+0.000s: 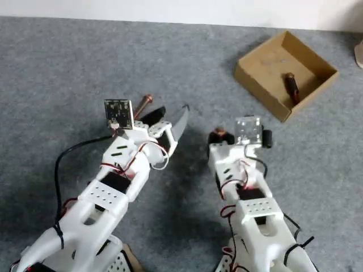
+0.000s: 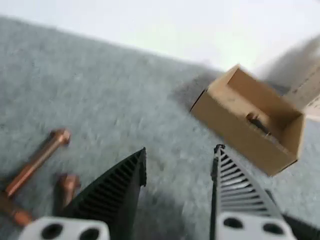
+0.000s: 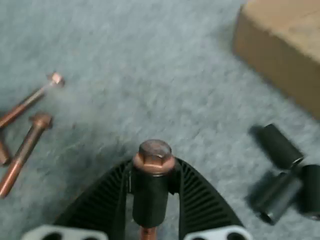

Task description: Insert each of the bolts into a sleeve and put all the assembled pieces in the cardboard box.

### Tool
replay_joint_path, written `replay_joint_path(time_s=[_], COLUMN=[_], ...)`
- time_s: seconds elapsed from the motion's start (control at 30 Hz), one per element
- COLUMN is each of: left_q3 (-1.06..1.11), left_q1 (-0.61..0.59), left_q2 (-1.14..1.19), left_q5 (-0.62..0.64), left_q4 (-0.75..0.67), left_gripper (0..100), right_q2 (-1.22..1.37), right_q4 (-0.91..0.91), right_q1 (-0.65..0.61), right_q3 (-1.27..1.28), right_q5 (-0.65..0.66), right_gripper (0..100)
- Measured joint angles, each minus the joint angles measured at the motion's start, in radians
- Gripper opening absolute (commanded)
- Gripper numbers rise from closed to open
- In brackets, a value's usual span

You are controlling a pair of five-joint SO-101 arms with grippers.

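**Right gripper (image 3: pixel 151 172) grips a sleeve (image 3: pixel 150 197)**

Its fingers clamp the black sleeve, a copper bolt (image 3: pixel 154 152) through it, near the desk's (image 1: pixel 57 68) middle. The left gripper (image 2: pixel 180 149) stands spread and empty. The cardboard box (image 2: pixel 235 132), far right corner, holds one assembled piece (image 1: pixel 291 85).

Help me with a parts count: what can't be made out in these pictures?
Loose bolts: cut off by the edge in the right wrist view; mostly under the left arm in the high view.
Loose sleeves: overlapping and cut by the edge in the right wrist view.
Assembled piece in the cardboard box: too small in the high view to judge seating.
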Motion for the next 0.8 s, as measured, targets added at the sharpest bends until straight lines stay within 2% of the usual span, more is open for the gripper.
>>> replay_joint_path(time_s=[0.2, 0.37, 0.6, 0.8], left_q3=[0.0, -0.06, -0.132, -0.133], left_q1=[0.0, 0.0, -0.037, -0.034], left_q2=[0.023, 0.196, 0.423, 0.427], left_q5=[0.0, -0.011, -0.072, -0.078], left_q4=[0.04, 0.018, -0.115, -0.135], left_gripper=[21, 21, 21, 21], right_q2=[0.0, 0.002, 0.002, 0.002], right_q4=[0.006, 0.06, 0.364, 0.407], right_q1=[0.066, 0.114, 0.161, 0.195], right_q3=[-0.005, -0.091, -0.358, -0.514], right_q5=[-0.006, 0.0, 0.226, 0.374], right_gripper=[0.5, 0.5, 0.5, 0.5])
